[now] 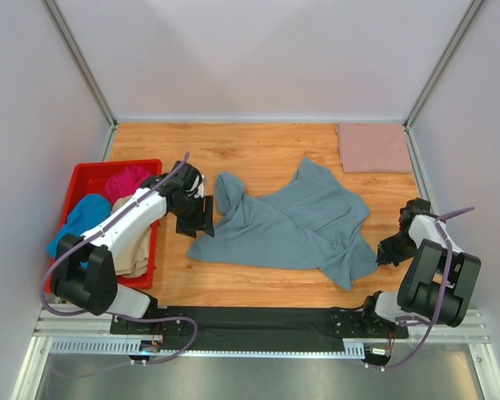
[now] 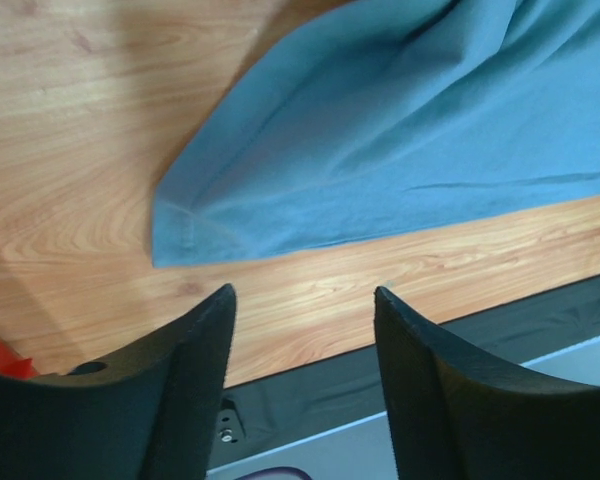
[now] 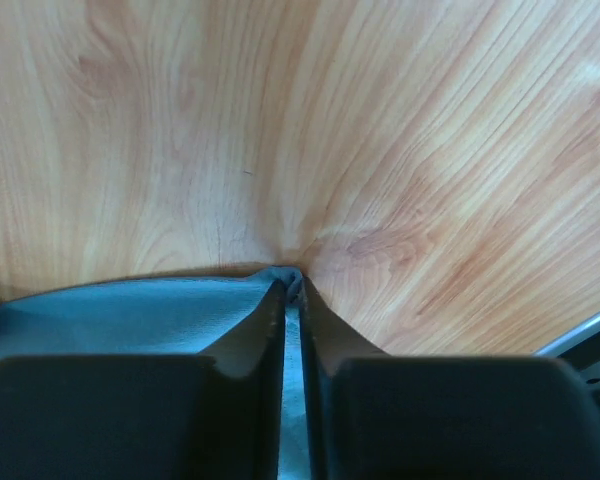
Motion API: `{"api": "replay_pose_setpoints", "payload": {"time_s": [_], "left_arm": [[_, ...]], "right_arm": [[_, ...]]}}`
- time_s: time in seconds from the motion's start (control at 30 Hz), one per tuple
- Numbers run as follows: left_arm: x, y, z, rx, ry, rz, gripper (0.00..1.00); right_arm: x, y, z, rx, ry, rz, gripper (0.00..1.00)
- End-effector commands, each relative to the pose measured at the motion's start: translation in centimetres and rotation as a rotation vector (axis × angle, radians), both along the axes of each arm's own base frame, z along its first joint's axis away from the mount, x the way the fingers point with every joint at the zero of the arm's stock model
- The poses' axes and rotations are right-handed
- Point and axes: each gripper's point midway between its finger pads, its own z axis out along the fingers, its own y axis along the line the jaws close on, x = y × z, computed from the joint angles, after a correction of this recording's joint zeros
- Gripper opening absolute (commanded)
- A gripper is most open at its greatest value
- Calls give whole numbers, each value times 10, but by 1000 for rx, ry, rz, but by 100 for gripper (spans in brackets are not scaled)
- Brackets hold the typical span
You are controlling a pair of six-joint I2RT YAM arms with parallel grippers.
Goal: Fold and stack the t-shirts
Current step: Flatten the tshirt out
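1. The big grey-blue shirt (image 1: 292,221) lies in the middle of the wooden table (image 1: 258,146). It is spread out but all crumpled, with lumps and folds in it.
2. The right claw (image 1: 392,250) sits at the right side of that shirt, close to the near edge of the table.
3. In the right wrist view the right claw (image 3: 291,285) is squeezed almost all the way together. A thin bit of the grey-blue shirt (image 3: 130,315) is pinched between its tips, right down by the wood.
4. The left claw (image 1: 196,218) is just beside the left edge of the shirt.
5. In the left wrist view the left claw (image 2: 305,300) is wide open. It has nothing in it. Bare wood shows in the gap.
6. A corner of the grey-blue shirt (image 2: 380,130) lies flat on the wood just past those open fingers (image 2: 190,350). They do not touch it.
7. A pink shirt (image 1: 373,147) lies folded flat in the far right corner of the table. It is well apart from the grey-blue one.
8. A red bin (image 1: 83,179) stands at the left side of the table, next to the left arm.
9. Three more shirts are heaped in the bin: a magenta shirt (image 1: 127,179) at the far end, a bright blue shirt (image 1: 83,218) on the left, and a beige shirt (image 1: 133,242) at the near end.
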Motion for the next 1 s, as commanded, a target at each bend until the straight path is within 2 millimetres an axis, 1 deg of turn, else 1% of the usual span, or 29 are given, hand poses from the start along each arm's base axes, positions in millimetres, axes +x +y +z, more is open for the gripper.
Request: {"api": "replay_pose_setpoints", "payload": {"time_s": [0.0,0.03,0.07,0.1,0.17,0.2,0.23,0.27,0.3,0.33,0.4,0.5,0.53,0.67,0.73,0.8,0.83,0.93,0.97], "left_arm": [[-6,-7,10,-87,-14,14,66],[-9,-7,7,-114,10,44,71],[-10,-13,10,-172,23,58,72],[-11,-13,11,-195,40,93,72],[-13,-8,8,-223,105,210,74],[-13,-3,7,-215,123,256,74],[-12,4,5,-198,139,305,74],[-14,11,2,-163,160,344,73],[-14,16,1,-144,161,362,73],[-13,25,-2,-108,156,392,72],[-17,33,-8,-78,159,455,68],[-11,37,-14,-87,133,551,66],[-13,39,-22,-81,135,576,65],[-18,49,-37,-31,147,668,60],[-20,51,-44,-13,162,689,57],[-22,51,-52,-6,181,698,56],[-18,47,-56,-32,180,694,56],[-18,45,-66,-32,204,708,52],[-19,45,-71,-18,223,721,52]], "right_arm": [[-12,-18,-14,-114,37,-16,0],[-8,-16,-10,-102,16,-12,0],[-4,-15,-6,-95,-2,-10,0],[-3,-13,-1,-86,-11,-4,0],[8,-8,15,-67,-83,7,0],[8,-3,20,-48,-94,11,0],[13,6,30,-19,-146,19,0],[15,11,35,-3,-167,12,0],[12,15,38,4,-161,13,0],[15,29,43,41,-187,47,0],[15,42,46,66,-215,67,0],[15,54,45,112,-244,52,0],[17,57,45,127,-255,50,0],[24,62,48,152,-299,24,0],[27,60,53,145,-314,29,0],[26,61,56,143,-315,45,0],[25,61,56,137,-315,51,0],[24,70,55,158,-322,51,0],[22,72,51,168,-321,46,0]]}}
